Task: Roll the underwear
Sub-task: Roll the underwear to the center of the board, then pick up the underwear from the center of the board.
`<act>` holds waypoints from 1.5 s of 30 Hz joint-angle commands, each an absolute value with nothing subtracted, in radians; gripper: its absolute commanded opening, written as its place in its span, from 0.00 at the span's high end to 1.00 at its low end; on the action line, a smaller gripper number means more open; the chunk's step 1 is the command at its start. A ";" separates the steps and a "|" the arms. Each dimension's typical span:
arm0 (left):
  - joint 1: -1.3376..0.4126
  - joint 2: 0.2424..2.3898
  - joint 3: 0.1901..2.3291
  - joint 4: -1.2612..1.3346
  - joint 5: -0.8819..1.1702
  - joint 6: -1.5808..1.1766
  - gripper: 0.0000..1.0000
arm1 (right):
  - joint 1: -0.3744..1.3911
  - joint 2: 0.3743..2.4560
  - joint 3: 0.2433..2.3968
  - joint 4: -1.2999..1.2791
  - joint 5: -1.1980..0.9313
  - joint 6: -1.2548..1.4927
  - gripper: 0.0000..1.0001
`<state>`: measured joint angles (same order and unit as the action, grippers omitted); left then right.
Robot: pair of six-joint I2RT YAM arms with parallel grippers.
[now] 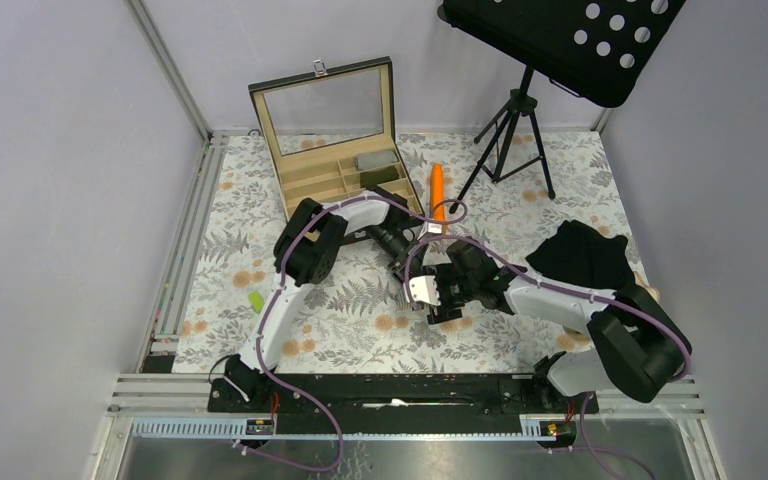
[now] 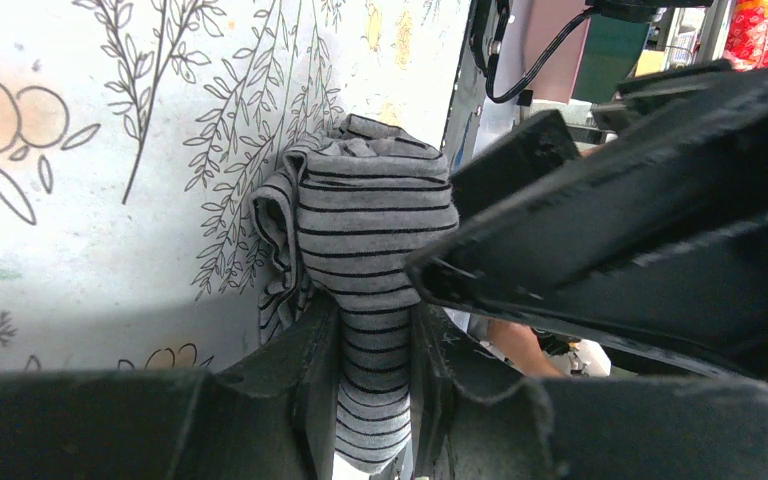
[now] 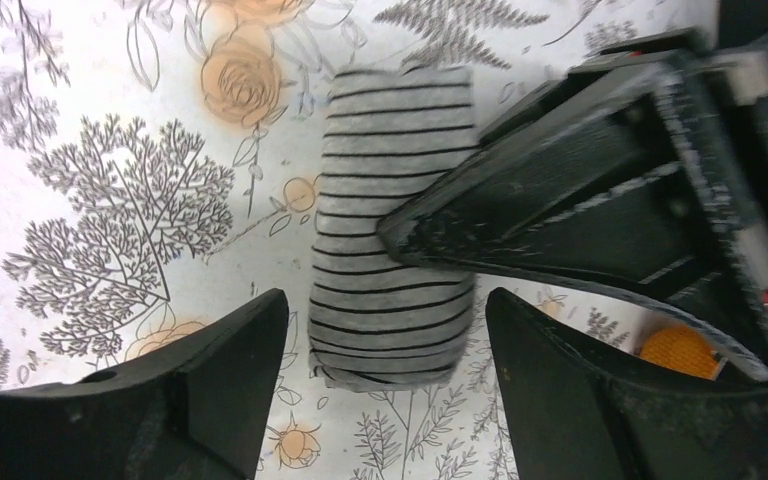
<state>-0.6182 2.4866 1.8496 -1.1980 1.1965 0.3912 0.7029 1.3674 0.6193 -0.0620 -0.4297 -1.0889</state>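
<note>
The light grey pinstriped underwear [image 3: 390, 250] lay as a tight roll on the floral-print surface [image 1: 520, 210], at the centre of the overhead frame where my two arms met. The left jaws were clamped on one end of the roll, with the cloth pinched between them at the bottom centre of the left wrist view. The right jaws stood apart, one on each side of the roll and touching neither side, at the bottom of the right wrist view. I judged the step in hand to be securing the finished roll. To do it well, the left clamp should hold firm so the roll could not unwind. The right jaws should close squarely on its middle, clear of the left finger lying across it. A loose fold bulged at the left of the roll in the left wrist view, and I thought it might spring out. The black underwear [image 1: 580, 255] sat heaped at the right of the overhead frame, well apart. A wooden compartment box [image 1: 278, 185] with its lid raised stood upper left of centre, and an orange stick [image 1: 438, 188] lay just beside it. A small green piece [image 1: 256, 300] lay at the left. A black music stand [image 1: 560, 40] stood upper right, and plain grey walls enclosed the room.
</note>
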 commanded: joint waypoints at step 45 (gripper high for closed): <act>-0.819 1.560 0.855 0.074 0.504 0.777 0.38 | 0.491 2.064 1.229 -0.798 -0.664 -0.911 0.87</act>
<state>-0.8021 1.5112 0.7769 -0.0547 0.4820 0.7059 0.4831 1.9831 1.2747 -0.7506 -0.8143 -0.9264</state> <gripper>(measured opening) 0.623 0.361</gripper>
